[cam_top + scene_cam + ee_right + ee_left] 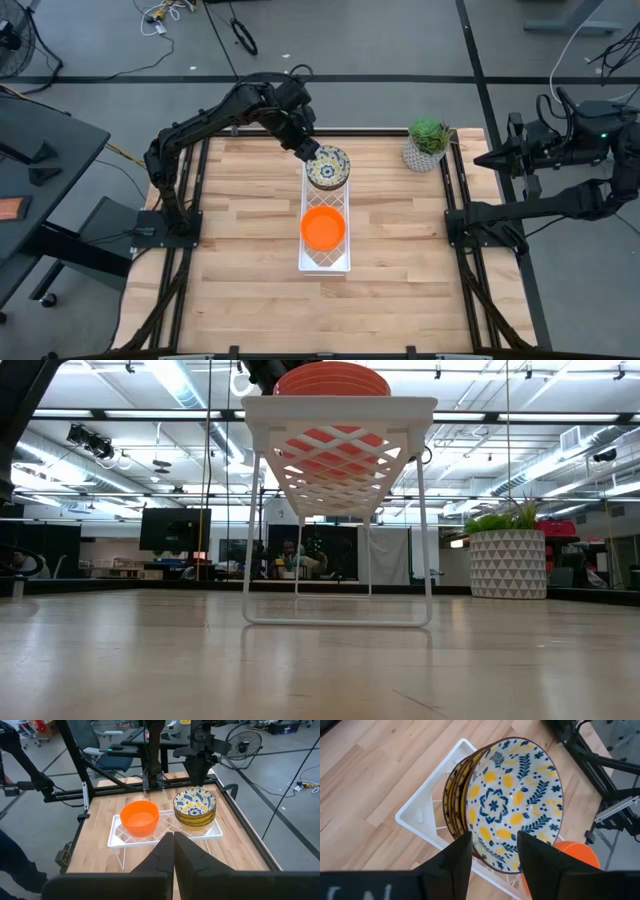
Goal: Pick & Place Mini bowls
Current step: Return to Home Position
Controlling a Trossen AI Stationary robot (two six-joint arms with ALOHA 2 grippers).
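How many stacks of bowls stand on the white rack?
2: the orange stack at one end of the white rack, the patterned stack at its other end, by the open left claw. None seems hidden.

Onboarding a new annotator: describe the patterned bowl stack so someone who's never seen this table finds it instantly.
A white wire rack stands mid on the wooden table. The patterned stack sits at the rack's end by the open left gripper. Its bowls are white with blue-and-yellow flowers; the orange stack beside it is plain.
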